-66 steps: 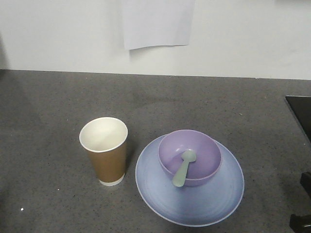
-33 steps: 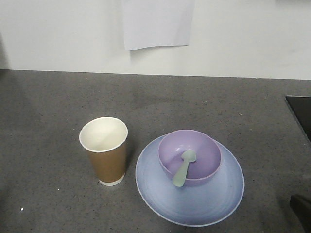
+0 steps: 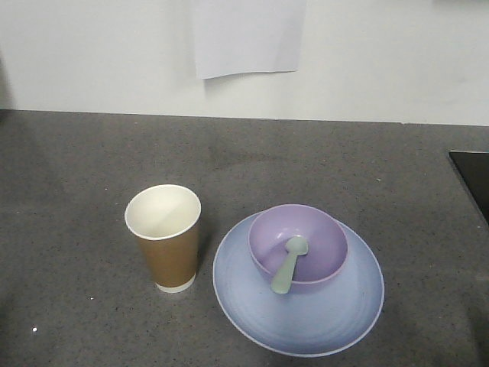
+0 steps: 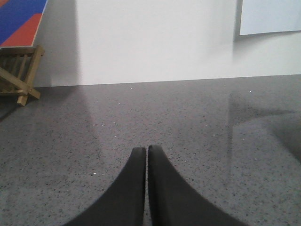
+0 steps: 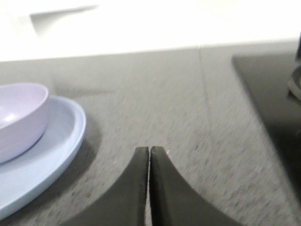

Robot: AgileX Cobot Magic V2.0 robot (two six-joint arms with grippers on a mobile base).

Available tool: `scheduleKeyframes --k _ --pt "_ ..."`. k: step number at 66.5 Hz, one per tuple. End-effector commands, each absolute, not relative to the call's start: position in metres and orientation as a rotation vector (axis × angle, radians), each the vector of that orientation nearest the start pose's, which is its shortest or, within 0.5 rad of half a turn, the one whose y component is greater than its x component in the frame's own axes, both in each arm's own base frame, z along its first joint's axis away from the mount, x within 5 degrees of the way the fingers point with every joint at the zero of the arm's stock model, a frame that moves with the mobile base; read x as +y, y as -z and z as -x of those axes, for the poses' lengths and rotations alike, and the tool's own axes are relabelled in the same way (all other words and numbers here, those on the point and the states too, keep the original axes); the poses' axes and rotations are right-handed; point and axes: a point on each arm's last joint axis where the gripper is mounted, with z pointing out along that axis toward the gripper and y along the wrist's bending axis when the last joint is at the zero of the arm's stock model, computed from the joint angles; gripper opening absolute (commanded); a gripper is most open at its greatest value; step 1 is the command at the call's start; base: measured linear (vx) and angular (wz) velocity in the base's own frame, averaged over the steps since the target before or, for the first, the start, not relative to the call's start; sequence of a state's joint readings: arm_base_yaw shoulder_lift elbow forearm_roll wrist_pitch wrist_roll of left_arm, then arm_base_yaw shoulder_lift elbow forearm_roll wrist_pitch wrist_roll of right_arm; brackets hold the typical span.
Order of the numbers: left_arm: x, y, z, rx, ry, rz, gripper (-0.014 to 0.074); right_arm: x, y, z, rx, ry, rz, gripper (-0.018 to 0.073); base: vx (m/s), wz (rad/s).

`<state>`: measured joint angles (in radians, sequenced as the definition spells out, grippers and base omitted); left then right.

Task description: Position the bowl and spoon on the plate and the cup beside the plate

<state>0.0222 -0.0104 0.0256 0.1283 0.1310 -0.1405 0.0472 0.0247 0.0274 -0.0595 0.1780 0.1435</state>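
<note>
cup [image 3: 163, 238] stands just beside plate [image 3: 306, 321]; both tools [image 4: 146, 149] [image 5: 150, 149] pressed together, holding nothing.

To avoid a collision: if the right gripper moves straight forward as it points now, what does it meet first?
Probably nothing nearby: ahead of the shut right gripper is bare grey countertop up to the white wall. The pale blue plate lies off to its left.

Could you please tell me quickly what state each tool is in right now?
Left tool: closed, holding nothing, above bare grey countertop.
Right tool: closed, holding nothing, beside the round pale blue-lilac plate.
</note>
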Motion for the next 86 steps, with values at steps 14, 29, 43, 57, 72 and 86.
scheduleKeyframes --k 14,29,43,57,72,86 --pt "0.0021 -0.2022 -0.056 1.55 -0.004 0.045 -0.0008 -0.0002 -0.1941 -0.0561 1.595 0.084 0.084 -0.0003 0.0 0.0" --pt "0.0021 -0.2022 -0.056 1.55 -0.004 0.045 -0.0008 -0.0003 -0.1942 -0.0562 1.594 0.089 0.088 -0.0003 0.0 0.0" --pt "0.0021 -0.2022 -0.056 1.55 -0.004 0.045 -0.0008 -0.0002 -0.1941 -0.0561 1.596 0.058 0.056 -0.0003 0.0 0.0" --pt "0.0021 -0.2022 -0.056 1.55 -0.004 0.045 -0.0008 -0.0001 -0.1977 -0.0562 1.557 0.042 0.04 -0.0003 0.0 0.0" --pt "0.0021 -0.2022 -0.056 1.55 -0.004 0.045 -0.0008 0.0001 -0.2034 -0.0559 1.494 0.05 0.049 -0.0003 0.0 0.0" --pt "0.0021 -0.2022 -0.056 1.55 -0.004 0.045 -0.0008 -0.0023 -0.2026 -0.0559 1.504 0.073 0.007 -0.0003 0.0 0.0"
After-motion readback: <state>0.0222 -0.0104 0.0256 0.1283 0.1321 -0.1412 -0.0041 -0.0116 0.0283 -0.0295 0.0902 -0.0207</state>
